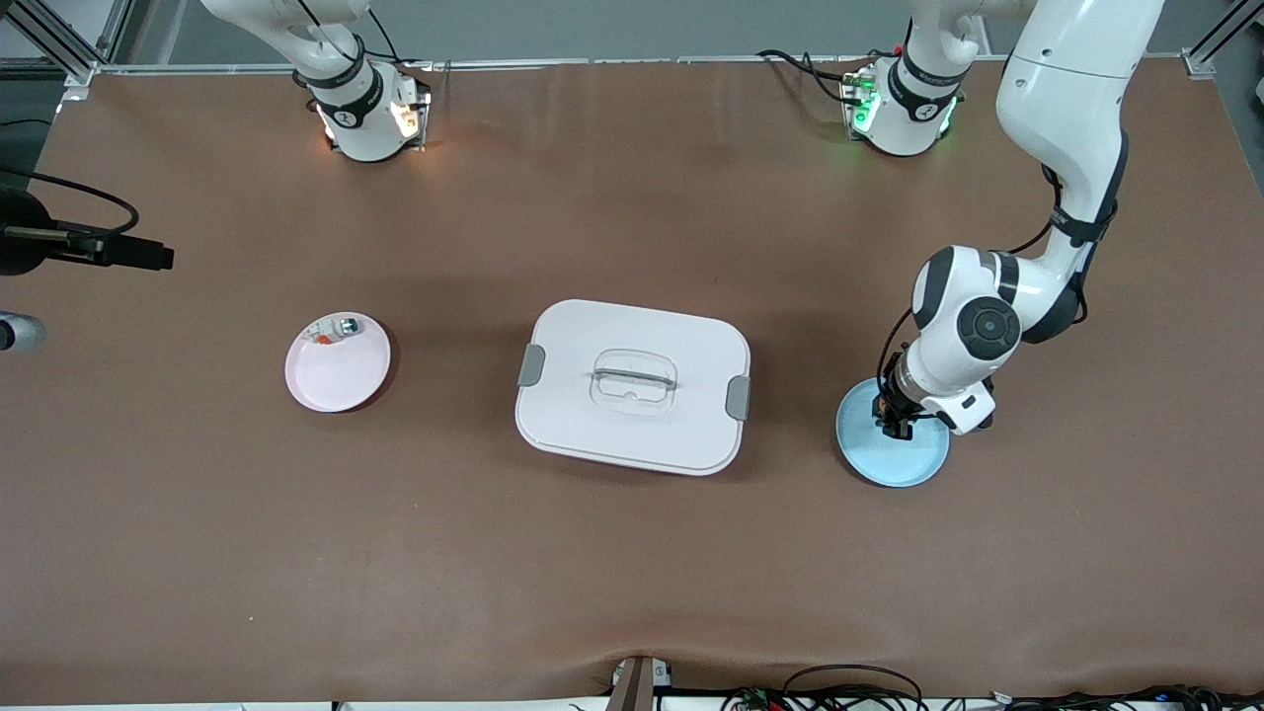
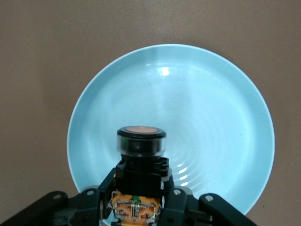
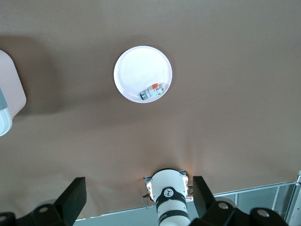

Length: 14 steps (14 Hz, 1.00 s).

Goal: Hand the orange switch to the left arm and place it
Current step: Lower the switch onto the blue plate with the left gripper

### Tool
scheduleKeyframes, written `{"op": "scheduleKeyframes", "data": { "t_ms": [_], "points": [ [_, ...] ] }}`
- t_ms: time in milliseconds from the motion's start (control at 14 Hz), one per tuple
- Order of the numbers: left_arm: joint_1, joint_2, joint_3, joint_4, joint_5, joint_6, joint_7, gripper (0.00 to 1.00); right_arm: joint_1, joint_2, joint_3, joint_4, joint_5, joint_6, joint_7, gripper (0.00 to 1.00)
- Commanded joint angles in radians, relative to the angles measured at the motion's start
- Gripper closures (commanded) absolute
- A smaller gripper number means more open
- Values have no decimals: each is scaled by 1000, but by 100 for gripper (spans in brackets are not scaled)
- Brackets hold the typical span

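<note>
**Left pincer holds switch over blue plate**

Left pincer (image 1: 897, 427) is low over the blue plate (image 1: 913, 464) at the left arm's end of the table (image 1: 632, 573), clamped on the switch (image 2: 141, 146). In the left wrist view the fingers (image 2: 91, 200) grip the square black body, orange cap pointing away from the wrist, orange band down by the fingers. Can't tell if the switch touches the plate yet.

Right pincer (image 3: 141, 202) is spread wide and empty, high over the right arm's end, waiting. Below it the pink plate (image 1: 341, 380) carries a whitish part (image 1: 338, 329) at the rim.

Box (image 1: 632, 385) sits between the two plates, lid on, clear of both arms.

Handling guess: switch looks light, rigid, hard plastic. Round cap and collar are smooth and likely to slip, so the flat sides of the body are the better hold. The bare contacts near the band look delicate; keep the squeeze off them.
</note>
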Motion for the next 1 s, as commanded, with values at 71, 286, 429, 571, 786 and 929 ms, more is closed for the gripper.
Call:
{"op": "scheduleKeyframes", "data": {
  "t_ms": [71,286,429,571,786,929],
  "points": [
    [0,33,1,15,33,54,-27,82,-2,-26,-3,-12,5,7,-12,0],
    [2,50,1,15,42,74,-27,81,-17,-51,-5,-21,15,36,-18,0],
    [2,58,1,15,53,76,-29,80,-22,-69,-6,-50,14,48,-63,0],
    [2,67,3,15,57,94,-44,80,-38,-93,-5,-70,14,62,-95,0],
    [2,70,3,15,57,96,-47,79,-38,-148,-5,-151,12,123,-106,0],
    [2,70,3,15,57,96,-47,78,-34,-253,-8,-310,11,233,-106,0]
  ]
}}
